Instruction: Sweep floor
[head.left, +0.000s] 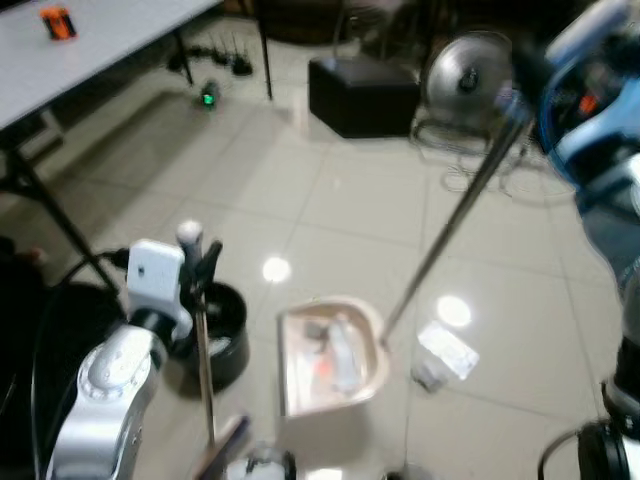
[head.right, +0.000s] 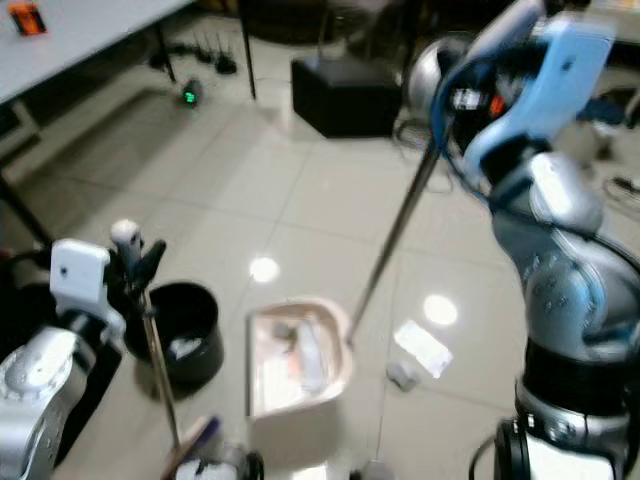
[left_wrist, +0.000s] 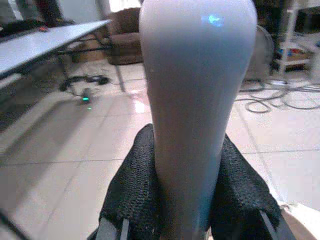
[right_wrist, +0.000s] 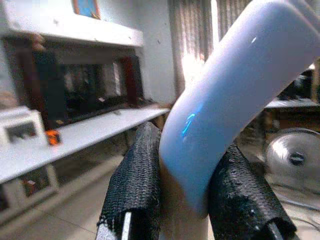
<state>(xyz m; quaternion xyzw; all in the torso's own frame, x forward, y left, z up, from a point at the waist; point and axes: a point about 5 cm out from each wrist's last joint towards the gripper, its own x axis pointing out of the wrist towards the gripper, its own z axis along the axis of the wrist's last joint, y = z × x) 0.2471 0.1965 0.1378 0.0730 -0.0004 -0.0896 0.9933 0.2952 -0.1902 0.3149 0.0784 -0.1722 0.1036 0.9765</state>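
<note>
The left gripper (left_wrist: 182, 200) is clamped on the pale rounded top of a thin upright broom handle (head.left: 203, 360), its black mesh-covered fingers (left_wrist: 135, 195) pressed against both sides. The handle runs down to the tiled floor (head.left: 330, 200) just beside a black round bucket (head.right: 185, 330). The right gripper (right_wrist: 185, 190) is closed around the curved light-blue grip (right_wrist: 225, 110) of a long grey metal pole (head.left: 455, 225), which slants down to a beige long-handled dustpan (head.left: 330, 355) held above the tiles. Inside the dustpan lie a few blurred pieces of litter, whitish and reddish. Just beside the pan, a crumpled clear plastic wrapper (head.left: 447, 350) lies on the floor. Farther off stand a black box (head.left: 362, 95), a round metal fan (head.left: 468, 80) and a grey folding table (head.left: 90, 45).
</note>
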